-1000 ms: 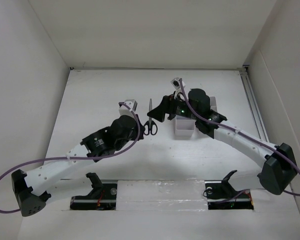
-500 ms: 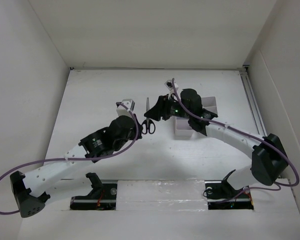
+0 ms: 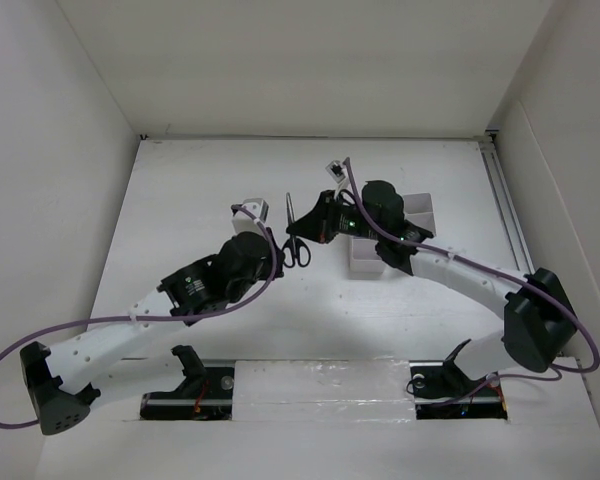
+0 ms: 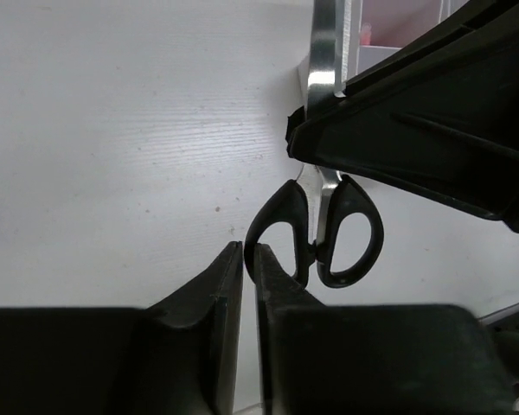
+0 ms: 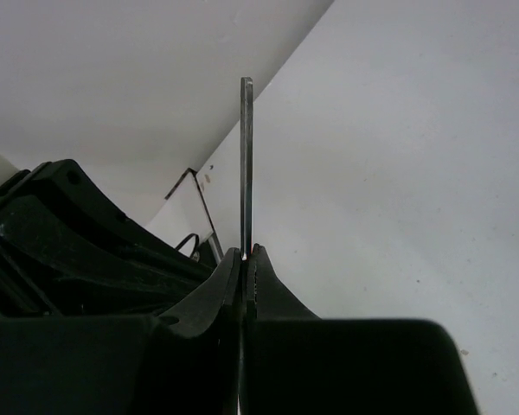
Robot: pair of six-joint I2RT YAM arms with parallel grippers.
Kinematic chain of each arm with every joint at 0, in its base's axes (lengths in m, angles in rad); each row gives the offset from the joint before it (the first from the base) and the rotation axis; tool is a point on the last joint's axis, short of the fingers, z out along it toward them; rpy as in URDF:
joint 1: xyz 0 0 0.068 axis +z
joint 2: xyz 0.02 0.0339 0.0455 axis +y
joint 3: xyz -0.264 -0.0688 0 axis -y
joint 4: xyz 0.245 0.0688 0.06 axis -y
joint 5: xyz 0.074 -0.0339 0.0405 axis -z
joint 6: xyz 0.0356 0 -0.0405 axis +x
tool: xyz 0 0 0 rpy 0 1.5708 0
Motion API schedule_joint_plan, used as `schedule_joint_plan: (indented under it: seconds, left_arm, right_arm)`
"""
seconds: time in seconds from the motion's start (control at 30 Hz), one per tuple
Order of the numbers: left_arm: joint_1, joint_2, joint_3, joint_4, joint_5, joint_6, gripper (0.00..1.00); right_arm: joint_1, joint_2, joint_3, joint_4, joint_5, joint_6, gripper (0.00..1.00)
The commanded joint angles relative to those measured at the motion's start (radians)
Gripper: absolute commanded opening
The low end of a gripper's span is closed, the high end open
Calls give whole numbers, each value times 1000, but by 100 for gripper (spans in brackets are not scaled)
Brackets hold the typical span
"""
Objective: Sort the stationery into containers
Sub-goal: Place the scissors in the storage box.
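Scissors had shifted slightly left with the right gripper, which was clamped on the blade, just left of the white container. Left gripper was clenched, apparently empty, at a handle loop. That contact could pivot the scissors in the thin pinch and drop them.

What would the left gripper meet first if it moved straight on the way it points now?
The black handle loop of the scissors, which lies right ahead of the left gripper; it may already touch, depth is unclear. The right gripper clamps the blade.
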Motion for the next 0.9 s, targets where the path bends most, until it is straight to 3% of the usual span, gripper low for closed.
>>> schedule_joint_plan:
  seconds: [0.0, 0.03, 0.17, 0.3, 0.43, 0.57, 0.7, 0.87]
  left_arm:
    - [0, -22, 28, 11, -72, -21, 7]
    - [0, -32, 28, -6, -73, -21, 37]
    - [0, -70, 28, -29, -103, -61, 100]
    - [0, -93, 54, -96, -112, -61, 100]
    - [0, -102, 103, -201, -126, -70, 100]
    - [0, -102, 112, -290, -149, -56, 100]
    - [0, -125, 102, -253, -116, -19, 100]
    - [0, -134, 71, -213, -115, 14, 100]
  right_arm:
    - [2, -55, -36, 113, 33, -18, 0]
    - [2, -70, -60, 136, 33, -27, 0]
    - [-22, -91, -122, 271, -2, -76, 0]
    - [-76, -134, -160, 354, -87, -189, 0]
    - [-142, -160, -194, 354, -179, -422, 0]
    - [-264, -171, -194, 250, -255, -577, 0]
    - [-439, -150, -185, 141, -350, -650, 0]
    - [-537, -131, -203, 131, -496, -671, 0]
